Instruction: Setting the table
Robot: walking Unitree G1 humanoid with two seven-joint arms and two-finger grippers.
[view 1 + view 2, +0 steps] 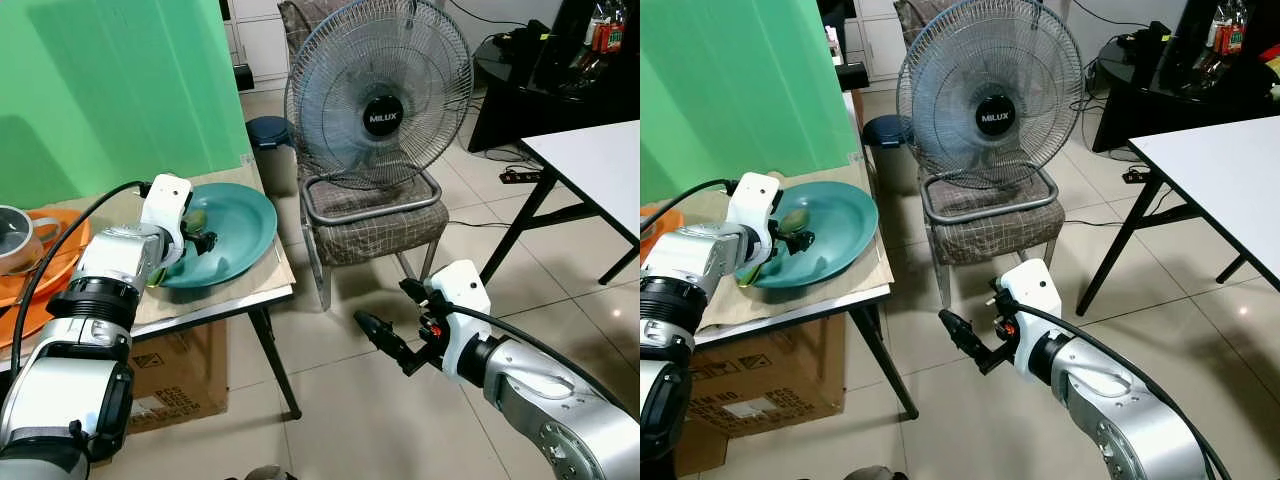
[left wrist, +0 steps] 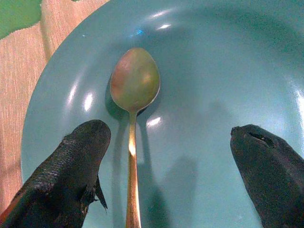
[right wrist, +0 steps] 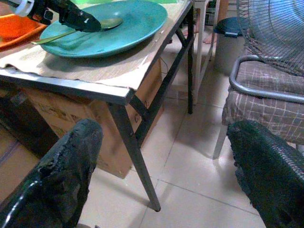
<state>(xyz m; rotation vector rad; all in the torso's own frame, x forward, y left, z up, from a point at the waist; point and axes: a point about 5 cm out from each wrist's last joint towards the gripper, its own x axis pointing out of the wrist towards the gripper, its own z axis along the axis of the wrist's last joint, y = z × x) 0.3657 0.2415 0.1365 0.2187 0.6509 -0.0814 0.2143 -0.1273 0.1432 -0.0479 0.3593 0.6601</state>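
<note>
A teal plate (image 1: pixel 235 232) lies on a beige mat at the right end of a small table (image 1: pixel 262 298). In the plate rests a metal spoon (image 2: pixel 134 99), bowl up, its handle running over the plate's rim (image 3: pixel 57 37). My left gripper (image 1: pixel 198 232) hovers just above the plate, open, its fingers (image 2: pixel 71 166) apart on either side of the spoon's handle without touching it. My right gripper (image 1: pixel 385 340) hangs open over the tiled floor, to the right of the table and higher than its top.
An orange tray (image 1: pixel 40 275) holding a mug sits on the table's left. A cardboard box (image 1: pixel 175 385) stands under the table. A chair (image 1: pixel 375 225) carries a large fan (image 1: pixel 380 95). A white table (image 1: pixel 600 165) stands at the right.
</note>
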